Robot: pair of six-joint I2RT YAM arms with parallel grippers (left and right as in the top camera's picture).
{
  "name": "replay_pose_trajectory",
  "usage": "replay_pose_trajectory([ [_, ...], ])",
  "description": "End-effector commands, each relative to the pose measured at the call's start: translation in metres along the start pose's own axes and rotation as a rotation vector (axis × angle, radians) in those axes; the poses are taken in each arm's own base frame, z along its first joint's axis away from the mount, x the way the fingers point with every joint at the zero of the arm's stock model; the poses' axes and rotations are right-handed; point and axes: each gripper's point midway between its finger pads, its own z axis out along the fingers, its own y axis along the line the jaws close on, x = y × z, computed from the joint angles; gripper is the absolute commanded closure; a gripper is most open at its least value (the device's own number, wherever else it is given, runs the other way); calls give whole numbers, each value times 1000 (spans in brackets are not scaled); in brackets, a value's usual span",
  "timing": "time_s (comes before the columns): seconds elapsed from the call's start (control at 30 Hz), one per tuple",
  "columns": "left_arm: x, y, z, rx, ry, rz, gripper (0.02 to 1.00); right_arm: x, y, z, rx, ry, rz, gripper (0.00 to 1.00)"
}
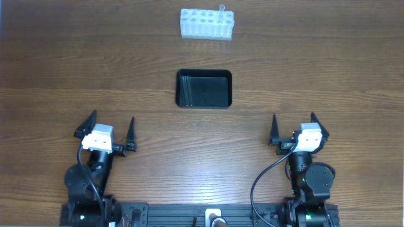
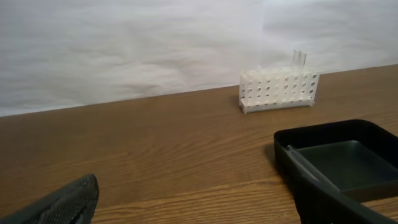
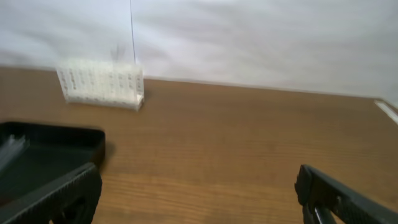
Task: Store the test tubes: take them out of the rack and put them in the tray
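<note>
Both end effectors, left (image 1: 113, 116) and right (image 1: 293, 115), sit released at the near side of the counter (image 1: 63, 63), well apart from everything. The black tray (image 1: 204, 72) lies beyond and between them, clear tubes (image 1: 185, 88) along its left side. The white rack (image 1: 207, 25) stands farther off, one test tube (image 1: 222, 9) upright at its right end.

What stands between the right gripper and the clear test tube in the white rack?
Nothing visible: bare wooden table separates the right gripper and the clear test tube; the black rectangular tray sits aside.
</note>
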Motion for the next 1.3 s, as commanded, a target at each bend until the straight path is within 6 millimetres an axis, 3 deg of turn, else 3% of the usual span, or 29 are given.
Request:
replay_pose_trajectory([
  [0.03, 1, 0, 0, 3, -1, 10, 18, -5, -1, 10, -3, 7, 38, 9],
  [0.23, 1, 0, 0, 3, -1, 10, 18, -43, -3, 45, -8, 58, 58, 9],
  [0.5, 1, 0, 0, 3, -1, 10, 18, -85, 15, 133, -131, 92, 63, 9],
  [0.7, 1, 0, 0, 3, -1, 10, 18, -108, 66, 188, -277, 89, 78, 7],
  [0.83, 1, 0, 0, 3, -1, 10, 18, -108, 101, 217, -236, 142, 99, 9],
  [1.07, 1, 0, 0, 3, -1, 10, 18, -103, 155, 243, -97, 205, 101, 9],
  [1.3, 1, 0, 0, 3, -1, 10, 18, -97, 191, 257, 22, 287, 72, 7],
])
